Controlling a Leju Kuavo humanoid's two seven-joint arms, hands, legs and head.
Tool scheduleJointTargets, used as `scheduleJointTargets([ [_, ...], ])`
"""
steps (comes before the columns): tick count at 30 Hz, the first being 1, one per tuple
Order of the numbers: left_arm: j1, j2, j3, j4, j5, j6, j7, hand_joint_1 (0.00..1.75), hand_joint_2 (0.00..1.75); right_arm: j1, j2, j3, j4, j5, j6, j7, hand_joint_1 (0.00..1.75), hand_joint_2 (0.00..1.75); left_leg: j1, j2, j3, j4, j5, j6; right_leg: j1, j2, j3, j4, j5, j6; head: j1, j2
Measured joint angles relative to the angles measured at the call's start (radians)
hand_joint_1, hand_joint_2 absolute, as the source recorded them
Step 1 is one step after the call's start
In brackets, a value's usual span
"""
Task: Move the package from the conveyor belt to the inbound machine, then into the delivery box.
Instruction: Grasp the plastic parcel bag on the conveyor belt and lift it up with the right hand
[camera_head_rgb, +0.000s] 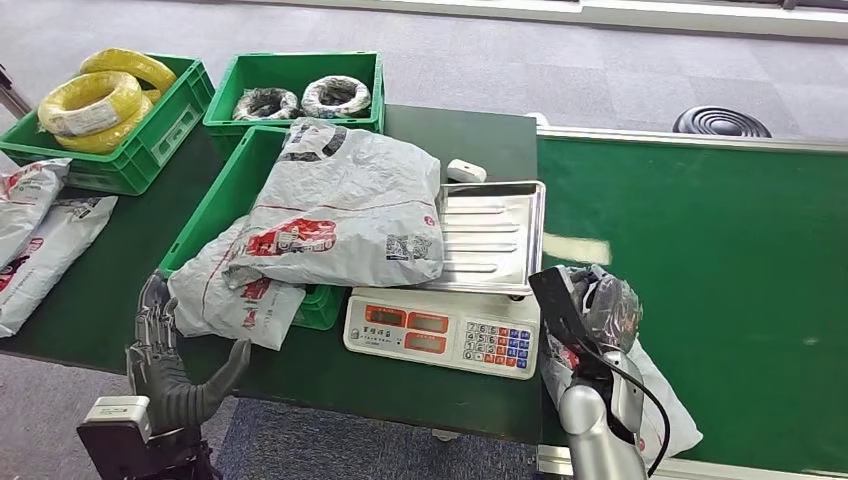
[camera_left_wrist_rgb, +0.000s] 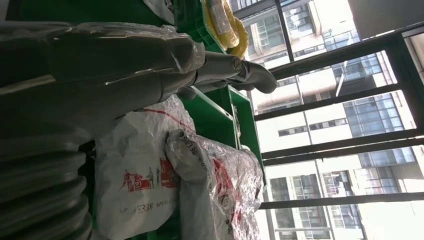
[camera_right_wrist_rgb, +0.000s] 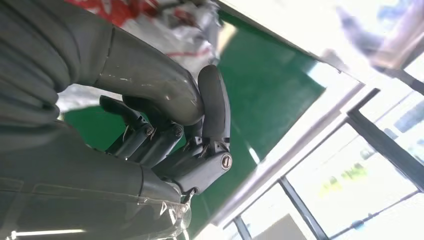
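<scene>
A white and red package (camera_head_rgb: 655, 400) lies on the green conveyor belt (camera_head_rgb: 720, 260) at the near right. My right hand (camera_head_rgb: 570, 305) moves fast over its crumpled end, and in the right wrist view that hand (camera_right_wrist_rgb: 175, 130) has thumb and fingers curled tight. The inbound machine, a scale (camera_head_rgb: 440, 330) with a steel tray (camera_head_rgb: 495, 235), stands just left of the hand. A large grey package (camera_head_rgb: 345, 205) lies across a green delivery box (camera_head_rgb: 215, 215) and overlaps the tray. My left hand (camera_head_rgb: 170, 350) (camera_left_wrist_rgb: 150, 55) hangs with spread fingers and holds nothing, beside a lower package (camera_head_rgb: 230, 290) (camera_left_wrist_rgb: 135, 175).
Two green crates stand at the back, one with yellow cable coils (camera_head_rgb: 95, 100) and one with black coils (camera_head_rgb: 300, 98). More grey packages (camera_head_rgb: 40, 230) lie at the left table edge. A small white object (camera_head_rgb: 465, 170) sits behind the tray.
</scene>
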Motion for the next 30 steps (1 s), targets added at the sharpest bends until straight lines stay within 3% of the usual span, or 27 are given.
scheduleJointTargets([
  [5, -0.009, -0.006, 0.002, 0.002, 0.001, 0.011, -0.004, 0.0, 1.75, 0.019, 0.0, 0.041, -0.194, 0.056, -0.202, -0.032, 1.75, 1.75, -0.001, -0.001, -0.002, 0.0, 0.0, 0.0, -0.001, -0.002, -0.001, 0.0, 0.0, 0.0, 0.0, 0.0],
  [9, -0.034, -0.01, -0.004, 0.012, 0.003, 0.019, -0.005, 0.0, 1.75, 0.012, 0.004, 0.078, -0.295, 0.087, -0.218, -0.019, 1.75, 1.75, -0.001, -0.001, -0.001, 0.0, 0.0, 0.001, -0.001, -0.003, -0.001, 0.0, 0.0, 0.0, 0.0, 0.0],
  [16, -0.044, -0.01, -0.009, 0.018, 0.012, 0.03, -0.007, 0.0, 1.75, 0.005, 0.007, 0.106, -0.339, 0.092, -0.225, -0.012, 1.74, 1.75, -0.001, -0.002, -0.002, 0.0, 0.001, 0.001, 0.0, -0.003, -0.001, 0.0, 0.0, 0.0, 0.0, 0.0],
  [20, -0.051, -0.011, -0.009, 0.018, 0.014, 0.028, -0.007, 0.0, 1.75, 0.005, 0.01, 0.11, -0.359, 0.075, -0.244, -0.019, 0.06, 1.75, -0.001, -0.002, -0.002, 0.0, 0.001, 0.001, -0.001, -0.003, -0.001, 0.0, 0.0, 0.0, 0.0, 0.0],
  [25, -0.053, -0.012, -0.008, 0.02, 0.02, 0.026, -0.012, 0.0, 1.75, -0.005, 0.013, 0.11, -0.353, 0.007, -0.197, -0.025, 0.0, 1.75, -0.001, -0.002, -0.002, 0.0, 0.001, 0.001, -0.001, -0.003, -0.001, 0.0, 0.0, 0.0, 0.0, 0.0],
  [30, -0.05, -0.021, -0.004, 0.017, 0.018, 0.027, -0.007, 0.0, 1.75, -0.003, 0.032, 0.105, -0.249, 0.133, -0.183, 0.078, 0.0, 1.75, -0.001, -0.002, -0.002, 0.0, 0.001, 0.001, 0.0, -0.003, -0.001, 0.0, 0.0, 0.0, 0.0, 0.0],
])
